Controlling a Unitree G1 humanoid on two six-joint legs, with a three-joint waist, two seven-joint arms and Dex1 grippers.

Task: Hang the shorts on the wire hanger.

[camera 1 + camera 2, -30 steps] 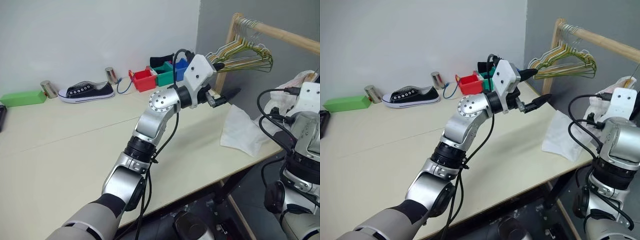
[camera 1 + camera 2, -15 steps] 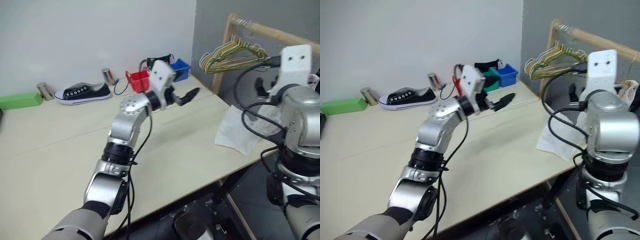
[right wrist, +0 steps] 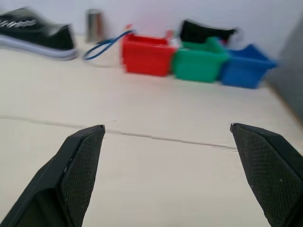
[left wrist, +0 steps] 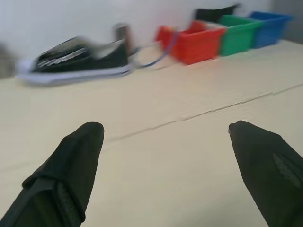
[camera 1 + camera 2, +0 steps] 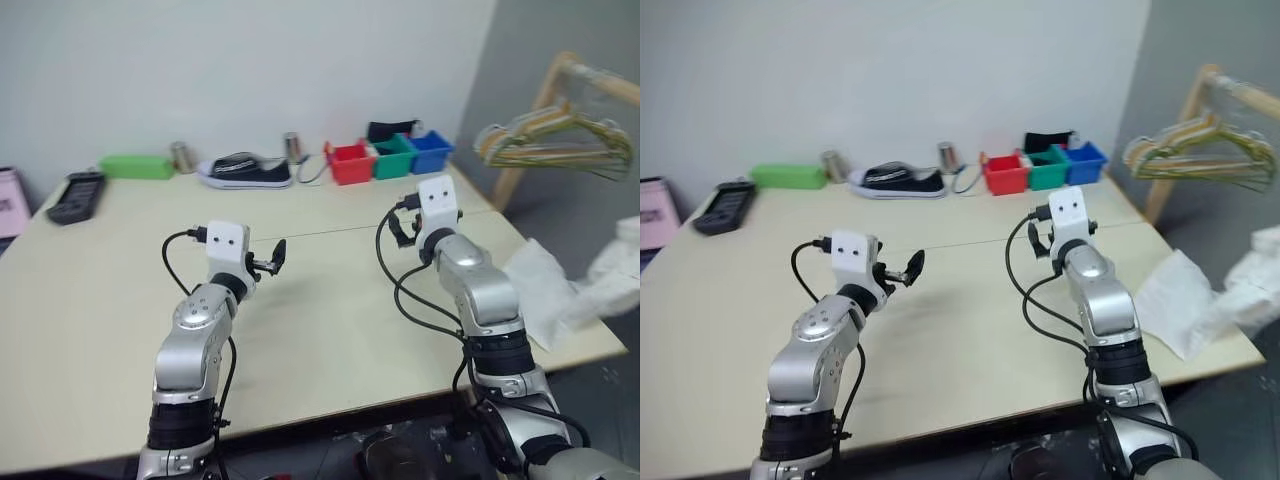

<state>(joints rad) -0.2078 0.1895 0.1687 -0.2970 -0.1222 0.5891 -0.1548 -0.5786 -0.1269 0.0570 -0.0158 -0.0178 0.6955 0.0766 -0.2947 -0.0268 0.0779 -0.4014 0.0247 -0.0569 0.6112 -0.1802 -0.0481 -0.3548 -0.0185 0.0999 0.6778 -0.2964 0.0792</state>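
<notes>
While both my left gripper (image 4: 163, 156) and right gripper (image 3: 165, 161) hang spread wide and empty over the table (image 5: 330, 330), I see the shorts (image 5: 590, 290) draped off its right edge, hangers (image 5: 555, 140) beyond.

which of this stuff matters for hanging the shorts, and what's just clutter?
Job:
- shorts, the white cloth at far right
- left gripper, open, empty
- right gripper, open, empty
- bunch of hangers on the rack

Clutter:
- shoe
- red bin, green bin, blue bin
- green box
- metal cans
- black device
</notes>
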